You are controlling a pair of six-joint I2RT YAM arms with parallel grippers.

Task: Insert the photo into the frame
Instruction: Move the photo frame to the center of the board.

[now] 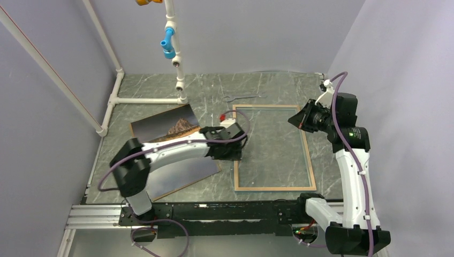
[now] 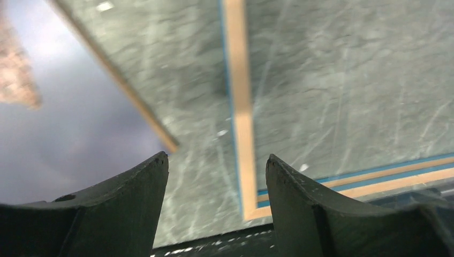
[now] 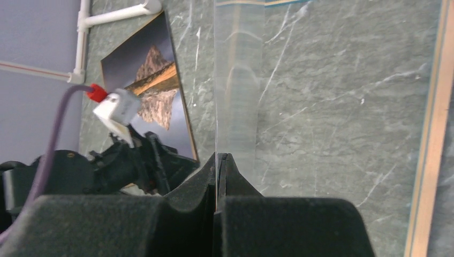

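The frame [image 1: 273, 188] lies flat right of centre, pale tan back up; its blue shows along the edges in the left wrist view [image 2: 239, 80]. The photo [image 1: 172, 126], a mountain under grey sky, lies face up at the left, partly under my left arm, on a brown board [image 1: 178, 190]. My left gripper [image 1: 239, 152] is open and empty, low over the table just left of the frame's left rail [image 2: 217, 159]. My right gripper [image 1: 301, 119] is shut on the edge of a clear glossy sheet [image 3: 238, 80], held tilted above the frame.
A white pipe stand [image 1: 176, 64] with a blue fitting [image 1: 168, 45] rises at the back left. A thin grey wrench [image 1: 243, 97] lies behind the frame. Purple walls close both sides. A metal rail [image 1: 107, 217] runs along the near edge.
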